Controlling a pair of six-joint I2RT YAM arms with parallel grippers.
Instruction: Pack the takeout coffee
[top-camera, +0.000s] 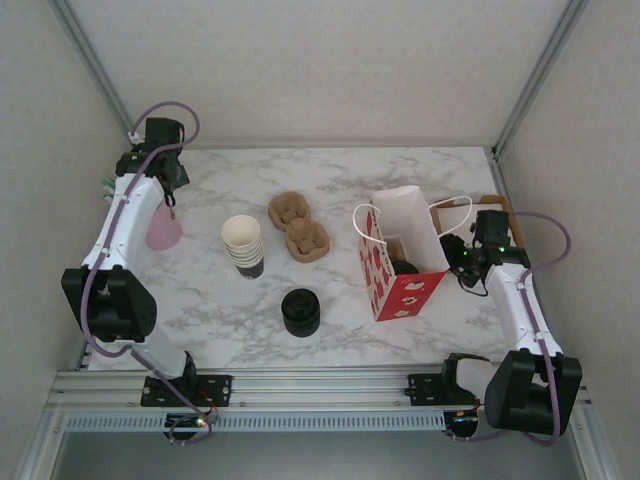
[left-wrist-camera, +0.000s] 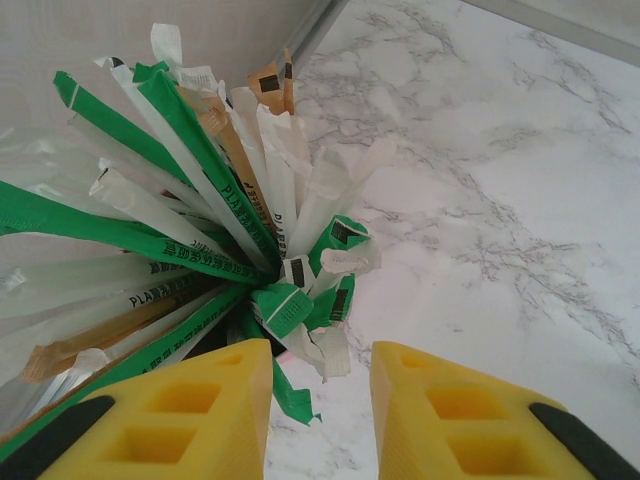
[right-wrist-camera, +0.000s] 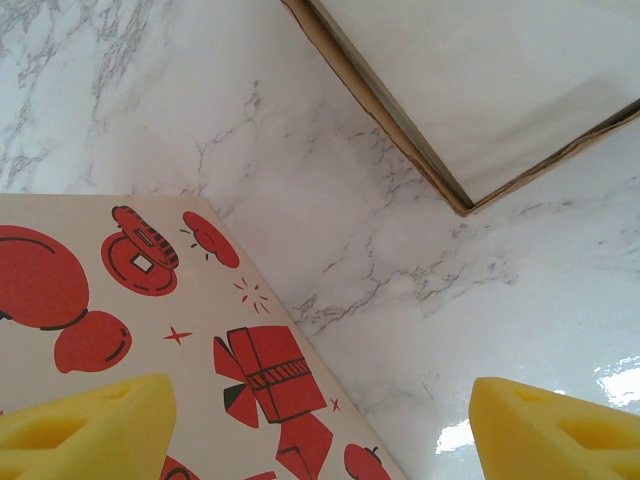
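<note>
The takeout coffee (top-camera: 405, 267), lid upward, is seen inside the bag (top-camera: 395, 290), just left of the widely spread right jaws. The left jaws are held slightly parted over the straws (left-wrist-camera: 200, 200), well apart from it.

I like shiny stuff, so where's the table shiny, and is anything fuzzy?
Right wrist view: white glare patches on the marble table at lower right. Left wrist view: the wrapped straws turn blurry toward the left edge, sharp in the middle. Top view: soft even light, only a faint shadow by the black lid stack.
</note>
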